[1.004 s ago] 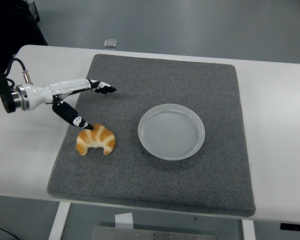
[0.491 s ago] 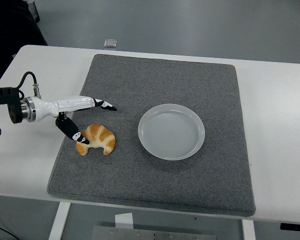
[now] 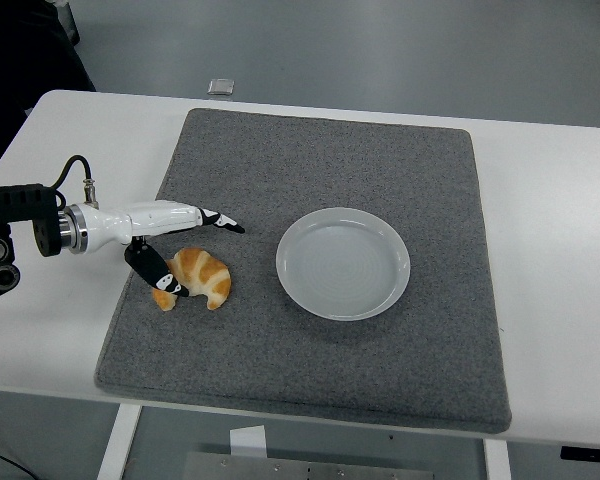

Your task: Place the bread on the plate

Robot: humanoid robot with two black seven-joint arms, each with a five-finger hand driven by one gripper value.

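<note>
Croissant (image 3: 195, 277): you'll find it lying on the grey mat (image 3: 310, 350), toward the table's left edge and a little nearer the front edge than the plate.
Plate (image 3: 343, 263): pale and round, around the middle of the mat, nothing on it, well apart from the croissant to its right.
Left hand (image 3: 175, 248): you have it reaching in from the left edge, spread wide; the upper fingers (image 3: 220, 221) point out above the croissant, the thumb (image 3: 158, 277) sits low at its left end, apparently touching. Nothing is gripped yet.
Right hand: not in view.
Table (image 3: 550, 250): white, with the mat covering most of it.
Done: as I judge it, only the approach.
Left: you have to close on the croissant, lift it, carry it right to the plate and let go.
</note>
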